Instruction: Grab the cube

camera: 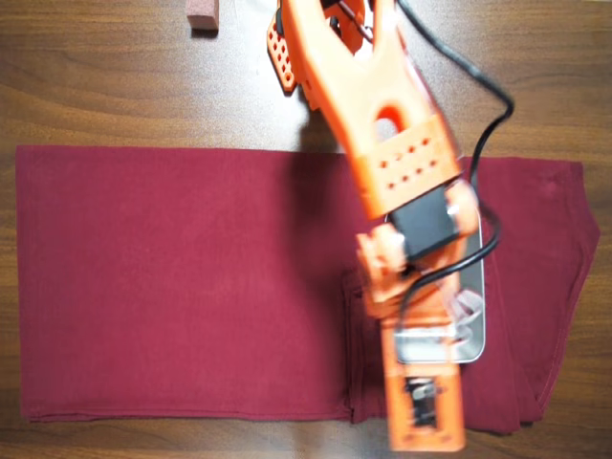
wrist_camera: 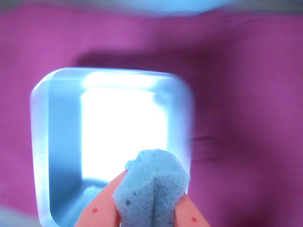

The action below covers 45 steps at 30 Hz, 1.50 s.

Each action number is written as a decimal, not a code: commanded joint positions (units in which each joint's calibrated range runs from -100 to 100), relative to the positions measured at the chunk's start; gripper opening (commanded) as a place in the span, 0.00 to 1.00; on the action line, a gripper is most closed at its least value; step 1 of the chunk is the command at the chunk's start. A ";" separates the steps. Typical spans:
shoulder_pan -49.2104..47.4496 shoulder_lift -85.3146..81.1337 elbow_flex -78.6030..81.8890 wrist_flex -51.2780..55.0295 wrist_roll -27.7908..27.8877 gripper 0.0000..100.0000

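Note:
In the wrist view my gripper [wrist_camera: 150, 191] is shut on the cube [wrist_camera: 154, 172], a small pale grey, porous-looking block held between the two orange fingers [wrist_camera: 97, 210]. It hangs above the steel tray [wrist_camera: 57, 142], over the tray's near edge. The tray's floor glares white. In the overhead view the orange arm [camera: 392, 163] reaches across the tray [camera: 475, 330] and covers most of it. The fingers and the cube are hidden under the arm there.
A dark red cloth [camera: 172, 287] covers the wooden table [camera: 96, 76], and the tray stands on its right part. The cloth also shows around the tray in the wrist view [wrist_camera: 246, 118]. A reddish-brown block [camera: 203, 14] lies on bare wood at the top edge.

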 commanded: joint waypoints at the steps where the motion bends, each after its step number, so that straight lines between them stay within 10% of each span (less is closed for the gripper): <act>1: -8.30 0.09 1.61 -2.34 -0.68 0.00; 15: -5.03 0.89 8.99 -14.70 0.15 0.39; 19: 0.34 -5.15 9.08 -20.14 3.22 0.03; 24: 22.61 -32.04 40.30 -52.32 7.08 0.03; 31: 30.00 -64.89 65.70 -22.07 6.40 0.00; 45: 34.89 -84.68 85.64 -0.13 10.11 0.00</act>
